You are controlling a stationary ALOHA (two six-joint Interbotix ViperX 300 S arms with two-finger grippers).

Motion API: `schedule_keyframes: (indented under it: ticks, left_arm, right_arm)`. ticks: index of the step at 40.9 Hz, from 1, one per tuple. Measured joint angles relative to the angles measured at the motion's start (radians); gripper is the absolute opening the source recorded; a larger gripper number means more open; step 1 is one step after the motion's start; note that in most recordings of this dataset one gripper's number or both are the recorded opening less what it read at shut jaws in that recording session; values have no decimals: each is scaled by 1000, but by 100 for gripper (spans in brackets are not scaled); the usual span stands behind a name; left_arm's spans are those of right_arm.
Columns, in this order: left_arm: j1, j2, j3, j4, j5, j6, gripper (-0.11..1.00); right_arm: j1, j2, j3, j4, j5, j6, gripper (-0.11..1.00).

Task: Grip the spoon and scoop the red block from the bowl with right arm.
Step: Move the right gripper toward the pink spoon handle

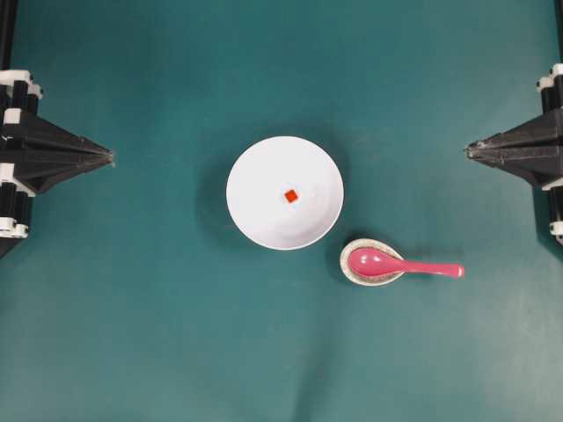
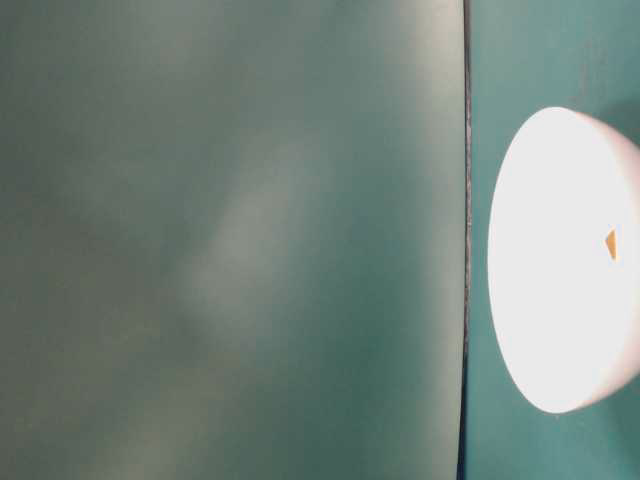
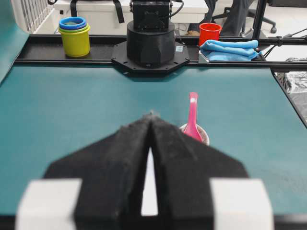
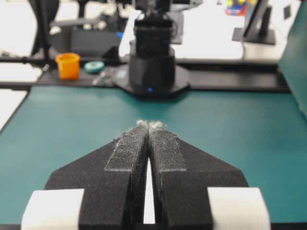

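The bowl (image 1: 284,192) sat at the middle of the green surface (image 1: 158,334), w/ the red block (image 1: 291,196) inside, near its centre. Just beside the bowl, at its lower right in the overhead view, was a speckled dish (image 1: 372,262); the spoon (image 1: 400,264) lay w/ its scoop in that dish and handle pointing away from the bowl. The left gripper (image 1: 112,157) and right gripper (image 1: 467,150) were well apart from the bowl, on opposite sides. Both had fingers pressed together, holding nothing.

A robotics lab: teal test table (image 1: 132,334), arm base (image 3: 151,45) bolted down, office chair (image 3: 240,14) behind.
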Motion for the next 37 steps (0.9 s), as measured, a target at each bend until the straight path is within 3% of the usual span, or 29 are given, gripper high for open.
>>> schedule_keyframes:
  ticks: [11, 23, 26, 32, 37]
  left_arm:
    - [0, 5, -18, 15, 110, -5, 0]
    - [0, 5, -21, 15, 118, -5, 0]
    - [-2, 5, -23, 17, 123, -5, 0]
    - [0, 0, -23, 17, 135, -3, 0]
    - [-2, -3, -23, 17, 137, -3, 0]
  right_arm:
    - [6, 5, -17, 2, 43, 55, 0]
    - [21, 5, -18, 2, 46, 129, 1]
    - [26, 5, -18, 2, 49, 132, 10]
    - [31, 5, -18, 5, 75, 135, 49]
    - [31, 6, -18, 5, 94, 137, 49]
